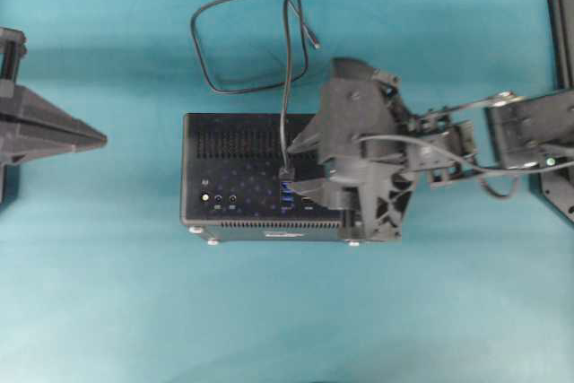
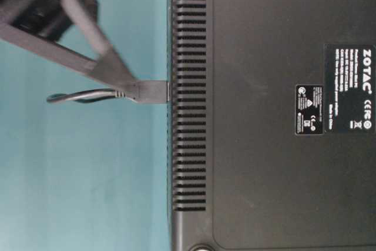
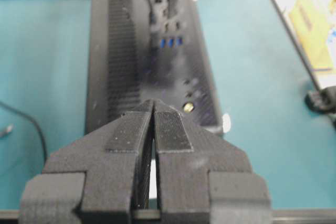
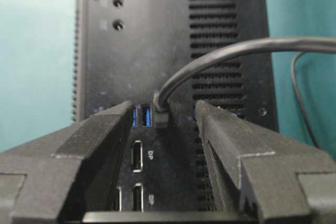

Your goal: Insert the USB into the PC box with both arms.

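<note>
The PC box [image 1: 233, 145] lies on the teal surface with its port face up. The USB [image 1: 286, 172] stands plugged into the top of the blue port column, and its black cable [image 1: 242, 87] loops away behind the box. My right gripper [image 1: 294, 168] is open, with one finger on each side of the USB and not touching it. In the right wrist view the USB [image 4: 161, 115] sits beside two free blue ports [image 4: 146, 116], between the fingers [image 4: 105, 129]. From table level the USB [image 2: 151, 91] meets the box edge. My left gripper [image 1: 100, 140] is shut and empty, left of the box.
The cable's thin loose end [image 1: 314, 40] lies behind the box. A dark frame [image 1: 558, 6] runs along the right edge of the table. Two DP sockets [image 4: 136, 156] sit below the blue ports. The right arm [image 1: 448, 145] reaches in from the right.
</note>
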{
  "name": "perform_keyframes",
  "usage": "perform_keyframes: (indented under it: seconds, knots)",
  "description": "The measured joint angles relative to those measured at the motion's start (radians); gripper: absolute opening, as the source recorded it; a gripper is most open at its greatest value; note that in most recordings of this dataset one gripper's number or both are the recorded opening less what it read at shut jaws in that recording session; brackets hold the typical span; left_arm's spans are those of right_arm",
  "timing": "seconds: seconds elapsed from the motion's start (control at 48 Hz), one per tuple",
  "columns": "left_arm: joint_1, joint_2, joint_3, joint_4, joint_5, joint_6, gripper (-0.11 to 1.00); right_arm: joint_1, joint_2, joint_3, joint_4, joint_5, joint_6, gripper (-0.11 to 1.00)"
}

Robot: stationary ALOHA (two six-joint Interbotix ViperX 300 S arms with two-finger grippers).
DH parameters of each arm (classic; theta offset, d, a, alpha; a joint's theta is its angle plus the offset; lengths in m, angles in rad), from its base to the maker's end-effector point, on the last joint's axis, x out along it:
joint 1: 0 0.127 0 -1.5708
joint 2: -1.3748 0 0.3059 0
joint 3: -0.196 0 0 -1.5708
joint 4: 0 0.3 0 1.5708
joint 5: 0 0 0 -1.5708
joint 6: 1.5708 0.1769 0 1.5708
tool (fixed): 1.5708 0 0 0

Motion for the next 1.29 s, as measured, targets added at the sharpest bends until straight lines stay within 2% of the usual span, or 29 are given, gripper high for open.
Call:
perform_keyframes:
  seconds: [0.167, 0.354, 0.563, 1.292]
  knots:
    - [-0.038, -0.003, -0.012, 0.0, 0.002, -0.041, 0.0, 0.005, -0.035, 0.0, 0.002, 0.061, 0.0, 0.61]
    - [-0.041, -0.005, -0.012, 0.0, 0.002, -0.043, 0.0, 0.014, -0.072, 0.0, 0.002, 0.112, 0.0, 0.61]
    - [-0.041, -0.006, -0.009, 0.0, 0.003, -0.041, 0.0, 0.023, -0.104, 0.0, 0.002, 0.124, 0.0, 0.61]
    - [-0.041, -0.014, 0.026, 0.0, 0.003, -0.043, 0.0, 0.058, -0.235, 0.094, 0.002, 0.123, 0.0, 0.61]
